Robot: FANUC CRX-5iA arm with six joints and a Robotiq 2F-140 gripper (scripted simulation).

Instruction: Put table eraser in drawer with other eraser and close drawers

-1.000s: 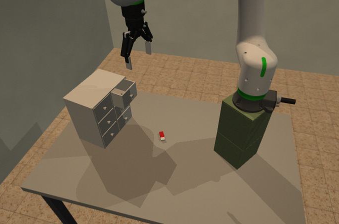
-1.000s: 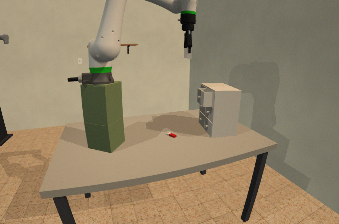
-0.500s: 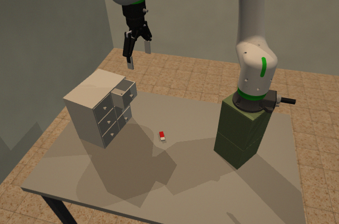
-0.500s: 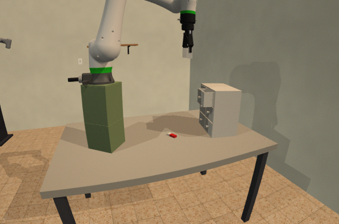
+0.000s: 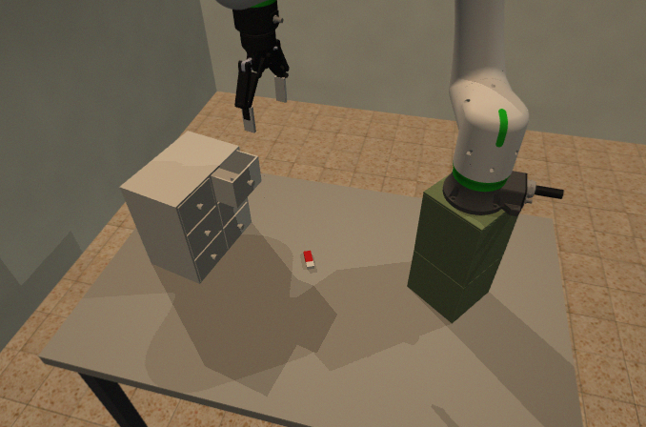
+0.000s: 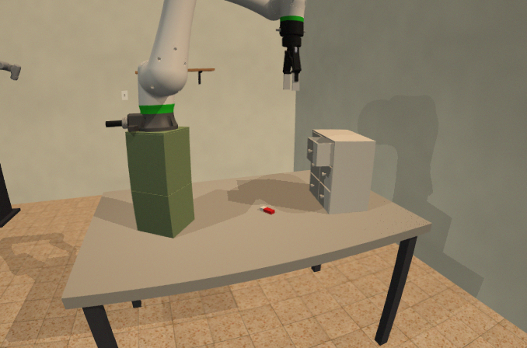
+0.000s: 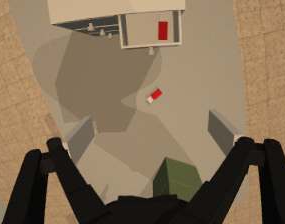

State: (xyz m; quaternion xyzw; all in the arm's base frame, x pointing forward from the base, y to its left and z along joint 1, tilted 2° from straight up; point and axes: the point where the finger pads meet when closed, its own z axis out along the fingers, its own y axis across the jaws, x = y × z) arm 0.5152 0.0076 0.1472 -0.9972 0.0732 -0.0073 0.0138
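With its fingers spread and nothing between them, the gripper [image 5: 265,104] [image 6: 291,81] [image 7: 149,123] should descend squarely over the eraser [image 5: 309,259] [image 6: 267,210] [image 7: 154,96] lying before the chest [image 5: 155,216] [image 6: 352,176] [image 7: 108,7], avoiding the open drawer [image 5: 224,190] [image 6: 323,154] [image 7: 151,47].

Top and exterior views on opposite table sides, sharing the chest.

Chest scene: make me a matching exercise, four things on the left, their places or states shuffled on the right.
1. gripper
2. table eraser
3. top drawer with a red thing inside
4. pedestal

A. pulled out
B. under the arm's base
C. open, up in the air
D. lying on the table, red and white

Pairs: 1-C, 2-D, 3-A, 4-B
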